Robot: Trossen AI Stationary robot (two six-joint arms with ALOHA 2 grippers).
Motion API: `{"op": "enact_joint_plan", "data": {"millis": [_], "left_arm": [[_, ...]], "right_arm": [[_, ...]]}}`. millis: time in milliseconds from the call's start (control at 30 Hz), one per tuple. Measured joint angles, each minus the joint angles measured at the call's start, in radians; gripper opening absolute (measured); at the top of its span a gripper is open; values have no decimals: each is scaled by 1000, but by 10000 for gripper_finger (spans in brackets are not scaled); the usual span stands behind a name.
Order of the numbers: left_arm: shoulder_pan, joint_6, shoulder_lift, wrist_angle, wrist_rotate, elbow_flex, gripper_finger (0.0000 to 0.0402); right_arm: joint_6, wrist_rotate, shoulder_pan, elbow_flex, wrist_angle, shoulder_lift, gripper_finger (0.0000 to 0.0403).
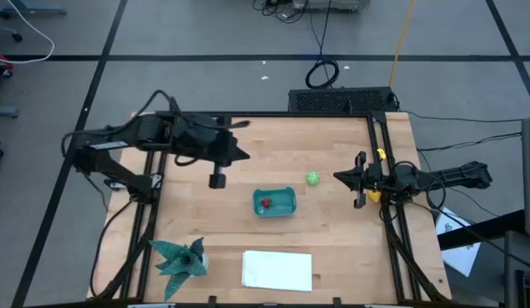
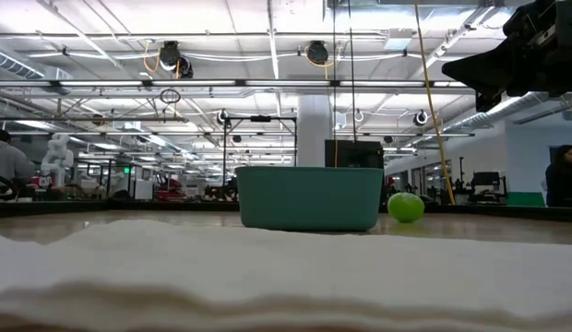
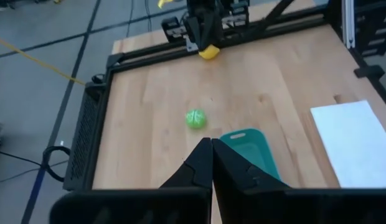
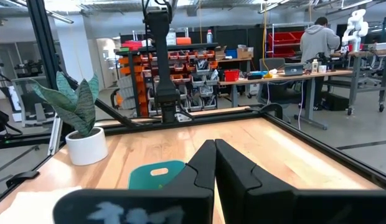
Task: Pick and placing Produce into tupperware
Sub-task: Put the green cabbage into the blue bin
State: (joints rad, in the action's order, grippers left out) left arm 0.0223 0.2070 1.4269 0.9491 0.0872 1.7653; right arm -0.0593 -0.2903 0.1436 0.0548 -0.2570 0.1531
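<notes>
The teal tupperware stands mid-table with a red piece of produce lying inside it. A light green round piece rests on the wood just beyond the tub's far right corner and also shows in the low view. My left gripper is shut and empty, raised above the table to the far left of the tub. My right gripper waits shut and empty at the table's right side, pointing toward the ball. A yellow bit sits under the right arm. I cannot tell whether it is produce.
A flat white rectangle lies at the near edge, in front of the tub. A spiky teal-green plant in a white pot stands at the near left corner. A black frame rail borders the table's right and far sides.
</notes>
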Motion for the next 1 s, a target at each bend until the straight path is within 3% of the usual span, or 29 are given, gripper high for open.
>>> {"op": "enact_joint_plan", "data": {"millis": [667, 1000], "left_arm": [[0, -33, -206, 88, 59, -1, 1], [-1, -65, -356, 169, 182, -20, 1]], "right_arm": [[0, 0, 0, 0, 1, 0, 0], [-5, 0, 0, 0, 0, 0, 0]]}}
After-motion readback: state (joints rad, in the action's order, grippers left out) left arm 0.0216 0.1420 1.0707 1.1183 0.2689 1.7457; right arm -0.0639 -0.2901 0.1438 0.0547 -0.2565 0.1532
